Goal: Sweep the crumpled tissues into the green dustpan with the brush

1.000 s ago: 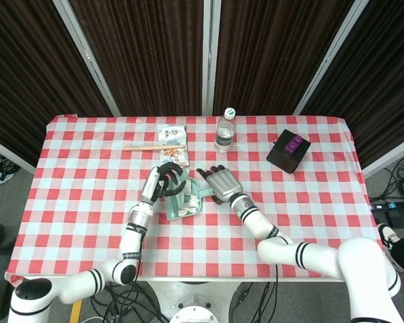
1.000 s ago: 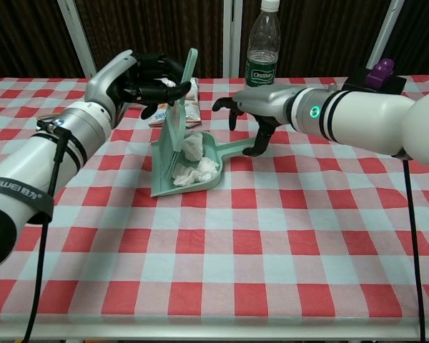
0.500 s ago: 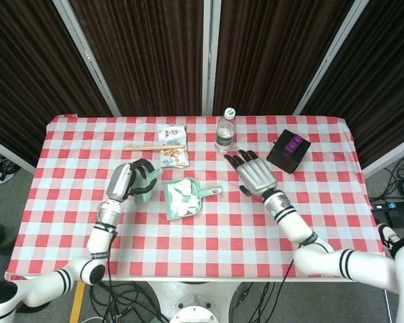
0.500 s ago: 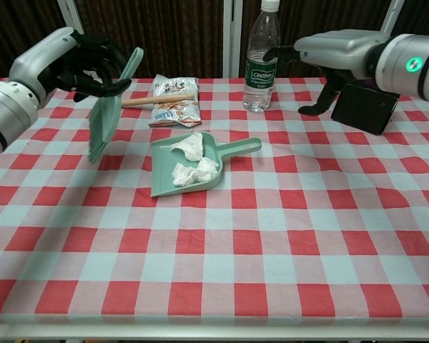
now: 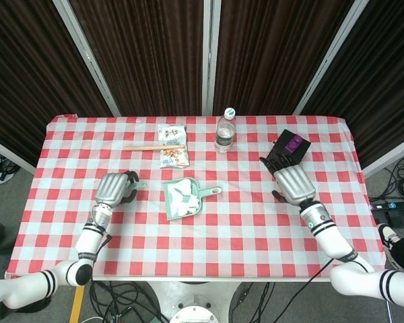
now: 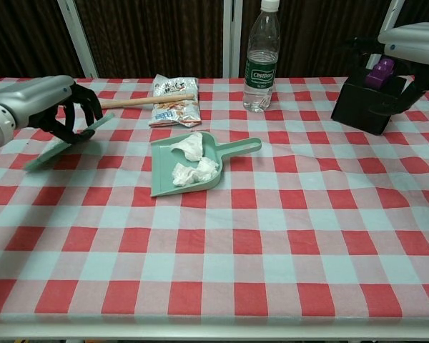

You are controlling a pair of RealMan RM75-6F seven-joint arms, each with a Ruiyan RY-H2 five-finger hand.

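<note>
The green dustpan (image 5: 211, 192) (image 6: 242, 148) lies flat mid-table, handle pointing right, with crumpled white tissues (image 5: 181, 196) (image 6: 194, 147) inside it. Well left of the pan, my left hand (image 5: 112, 188) (image 6: 56, 106) grips the green brush (image 5: 139, 184) (image 6: 47, 153) low over the cloth, and the brush slopes down to the left. Off to the right, beside the black box (image 5: 289, 151) (image 6: 372, 104), my right hand (image 5: 293, 182) (image 6: 415, 33) is held up with fingers spread and holds nothing.
A water bottle (image 5: 225, 130) (image 6: 261, 56), a snack bag (image 5: 172, 145) (image 6: 174, 108) and a wooden stick (image 5: 154, 146) (image 6: 137, 102) sit behind the dustpan. The black box carries a purple piece (image 6: 377, 71). Dark curtains stand behind the checkered table.
My left hand carried the brush from the dustpan out to the left and lowered it. My right hand let go of the pan handle and drew away right toward the black box.
</note>
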